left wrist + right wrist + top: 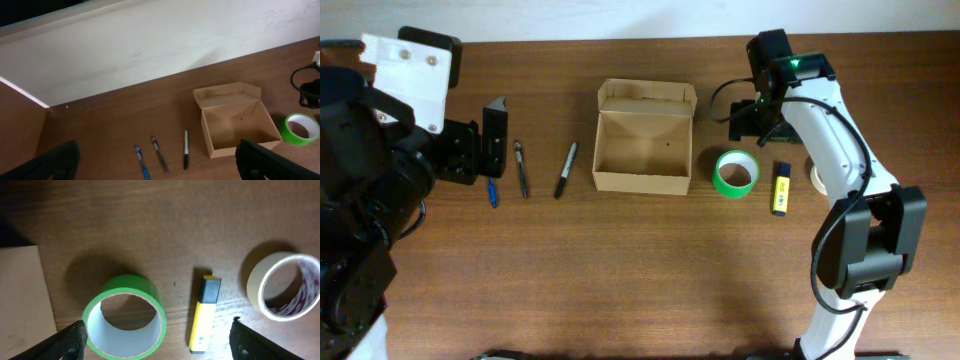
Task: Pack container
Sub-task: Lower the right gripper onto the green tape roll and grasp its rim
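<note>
**A:** Left jaws?

**B:** Spread wide, gripping nothing, above the left end of the brown wooden counter. Nearest in front of them lie a blue pen, a grey pen and a black marker, side by side and not touching.

**A:** Container position?

**B:** The small tan cardboard box sits mid-counter, beyond the marker. Its lid flap is open at the back edge. It is well apart from the left jaws.

**A:** Right jaws?

**B:** Also apart, nothing between them. Below them, in a row: a green tape roll, a yellow highlighter with a black cap, and a cream tape roll. The box lies farther left, just beside the green roll and outside the jaws' gap.
</note>
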Tool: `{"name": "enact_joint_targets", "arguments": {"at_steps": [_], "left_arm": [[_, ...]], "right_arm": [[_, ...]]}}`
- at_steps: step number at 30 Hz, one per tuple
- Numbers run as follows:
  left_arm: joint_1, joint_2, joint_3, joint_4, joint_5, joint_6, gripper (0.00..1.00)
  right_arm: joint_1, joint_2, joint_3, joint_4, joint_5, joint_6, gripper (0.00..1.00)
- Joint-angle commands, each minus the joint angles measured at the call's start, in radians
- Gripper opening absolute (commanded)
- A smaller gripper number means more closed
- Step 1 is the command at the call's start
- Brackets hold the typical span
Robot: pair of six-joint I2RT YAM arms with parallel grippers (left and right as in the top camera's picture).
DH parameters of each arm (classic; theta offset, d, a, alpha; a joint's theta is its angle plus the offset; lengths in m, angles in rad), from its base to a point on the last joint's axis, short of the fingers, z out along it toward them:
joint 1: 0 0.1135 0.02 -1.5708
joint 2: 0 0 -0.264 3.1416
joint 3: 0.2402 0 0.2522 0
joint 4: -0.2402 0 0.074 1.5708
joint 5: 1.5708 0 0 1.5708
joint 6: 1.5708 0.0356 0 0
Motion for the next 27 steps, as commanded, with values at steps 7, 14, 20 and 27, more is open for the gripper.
{"name": "enact_joint_targets", "arguments": {"at_steps": [7, 14, 20, 27], "left_arm": [[-0.003, -0.008, 0.01, -0.005, -0.007, -0.014, 0.99], [-0.003, -0.008, 0.01, -0.004, -0.007, -0.014, 0.99], [-0.003, -0.008, 0.01, -0.004, -0.007, -0.014, 0.99], [-0.003, -0.008, 0.01, -0.005, -0.007, -0.014, 0.99]], "right_arm": [[-0.003, -0.019, -0.143, 0.069, -0.064, 0.116, 0.9], [-0.003, -0.019, -0.236, 0.133, -0.16, 0.038, 0.9], [-0.003, -0.019, -0.273, 0.144, -0.165, -0.006, 0.89], [-0.003, -0.019, -0.276, 0.16, -0.164, -0.028, 0.88]]}}
